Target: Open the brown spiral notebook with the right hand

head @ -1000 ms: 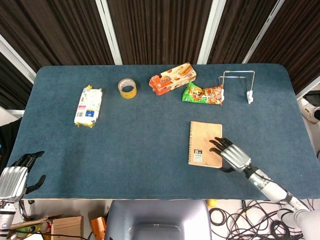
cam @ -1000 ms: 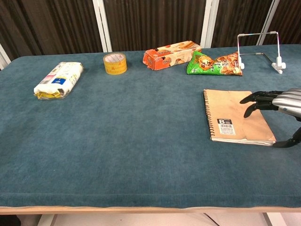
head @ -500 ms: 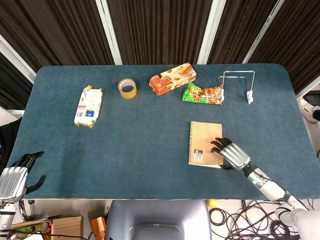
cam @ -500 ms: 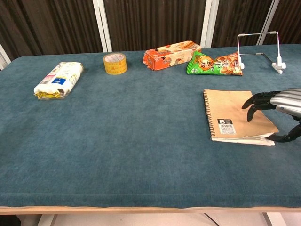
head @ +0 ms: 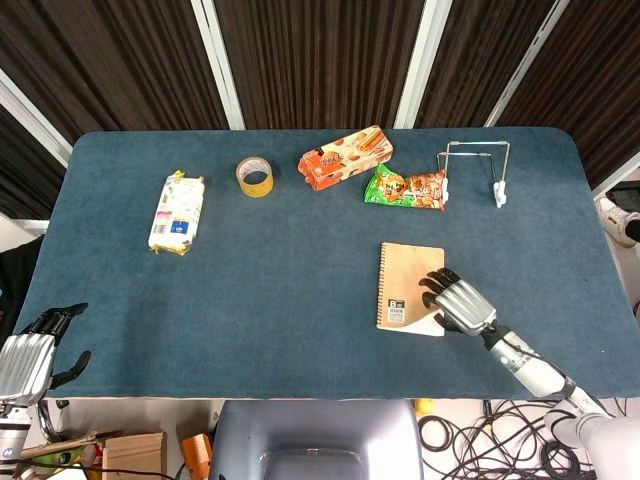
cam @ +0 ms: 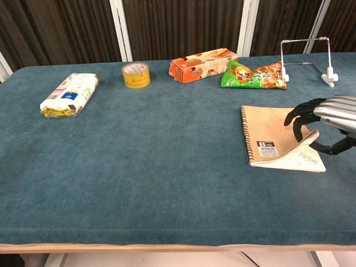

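Right hand (cam: 325,118) pinches the kraft-brown cover of the notebook (cam: 272,139), thumb under, fingers on top, curling its near right corner up off a white page. The wire-bound book lies flat on the felty blue tabletop (cam: 156,167), right of centre. Left hand (head: 28,357) hangs off the edge, fingers loosely apart, holding nothing.

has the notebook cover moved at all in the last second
Yes. The right hand has peeled the brown spiral notebook cover's near right corner up, toward the spiral binding, baring the white page; the notebook itself stays put on the table.

Tape roll (head: 255,177); cracker box (head: 345,156); wire stand (head: 476,168)
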